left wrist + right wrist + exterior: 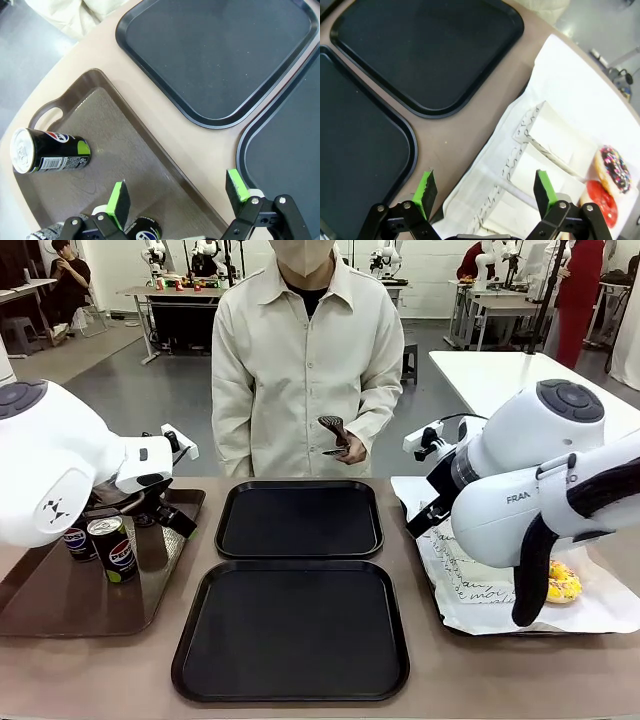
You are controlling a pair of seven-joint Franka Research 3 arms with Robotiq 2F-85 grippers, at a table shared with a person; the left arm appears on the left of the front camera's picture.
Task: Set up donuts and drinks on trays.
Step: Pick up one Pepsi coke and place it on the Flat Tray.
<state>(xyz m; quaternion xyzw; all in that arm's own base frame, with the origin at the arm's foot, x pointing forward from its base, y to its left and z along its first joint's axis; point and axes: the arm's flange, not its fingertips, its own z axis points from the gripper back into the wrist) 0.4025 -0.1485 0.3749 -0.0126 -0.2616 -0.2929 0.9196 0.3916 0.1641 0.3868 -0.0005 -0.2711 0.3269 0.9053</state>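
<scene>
Seemingly at the first pick, with left gripper (177, 192) and right gripper (485, 186) spread wide and empty, slim black Pepsi cans (120, 548) on the brown handled plastic tray (130, 165), sprinkled ring donuts (615, 170) on white paper (570, 75); next, lowering round a can for the bare matte black rounded-square trays (290, 630).

The left arm (50, 475) and right arm (510, 505) are glossy white and grey-capped, while the left gripper (177, 192) and right gripper (485, 187) are black with green pads (119, 197) and silver screws.
</scene>
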